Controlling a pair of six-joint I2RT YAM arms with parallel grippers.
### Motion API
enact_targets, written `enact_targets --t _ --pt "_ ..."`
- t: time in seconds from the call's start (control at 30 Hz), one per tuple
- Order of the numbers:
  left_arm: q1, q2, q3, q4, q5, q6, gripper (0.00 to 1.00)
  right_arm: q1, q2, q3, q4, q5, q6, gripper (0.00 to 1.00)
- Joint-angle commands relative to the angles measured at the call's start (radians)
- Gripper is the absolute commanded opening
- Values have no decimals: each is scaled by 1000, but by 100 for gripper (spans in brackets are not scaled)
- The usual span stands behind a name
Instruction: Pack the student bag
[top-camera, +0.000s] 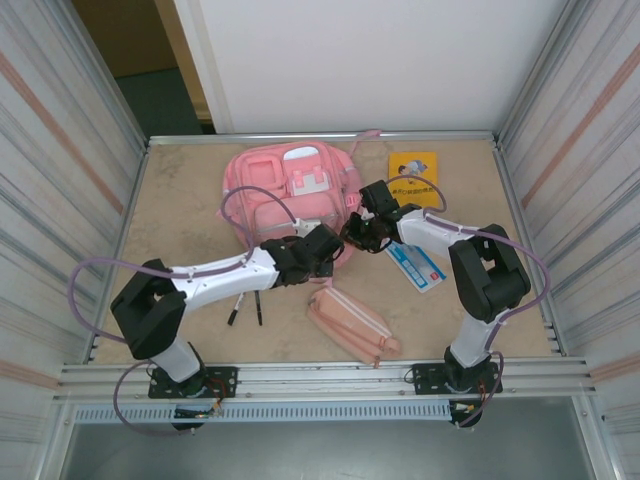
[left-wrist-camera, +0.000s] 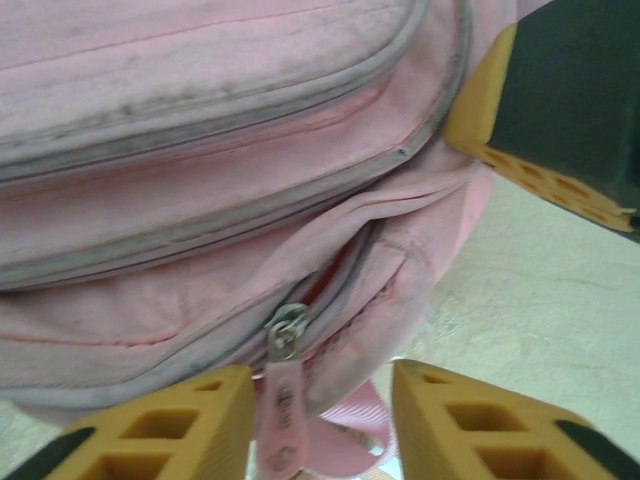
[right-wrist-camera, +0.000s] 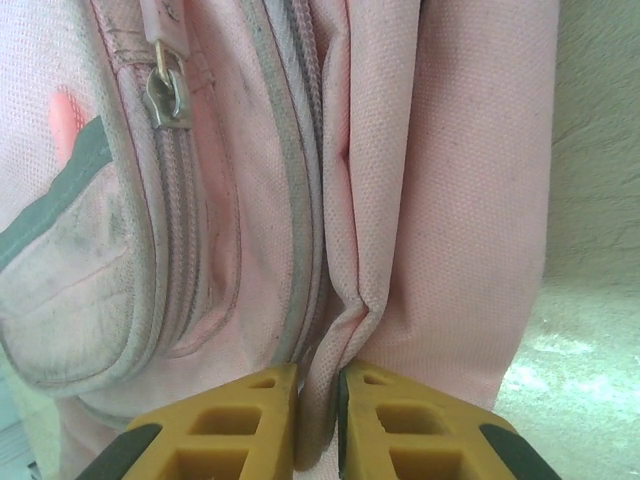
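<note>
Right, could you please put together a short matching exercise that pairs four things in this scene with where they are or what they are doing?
Things:
1. yellow book
2. pencil case
3. two dark pens
4. right gripper

Places or states:
A. shut on a fold of the student bag
B. far side, just right of the bag
C. near side, between the two arm bases
D. lying left of the pencil case

Pairs: 1-B, 2-C, 3-D, 4-A

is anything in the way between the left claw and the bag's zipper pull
Nothing visible does. The zipper pull on the student bag hangs in the gap of the open left claw; the right claw pinches a fold of the bag.
</note>
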Motion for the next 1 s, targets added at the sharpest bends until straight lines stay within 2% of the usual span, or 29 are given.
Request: enact_targets --t 0.0,0.1,0.17,0.3,0.53,0.73,0.8,0.97 --pt "6 37 25 -2 29 -27 36 7 -5 38 7 -40 -15 17" --pt "7 49 36 -58 -12 -74 37 7 -5 41 6 -37 -20 17" --pt "7 50 39 -90 -45 -101 41 7 0 44 0 -43 -25 17" --pt "12 43 0 -23 0 -128 44 8 -6 35 0 -36 -30 17" --pt "21 73 0 15 53 -140 34 8 -12 41 -13 -28 -48 17" --pt "21 140 76 -154 -31 -158 32 8 -30 37 -15 -34 -52 17" --pt "20 156 74 -166 -32 -167 28 8 -36 34 -13 -28 -55 17" --pt "20 144 53 -148 -24 -162 8 1 -59 23 -24 -28 -66 17"
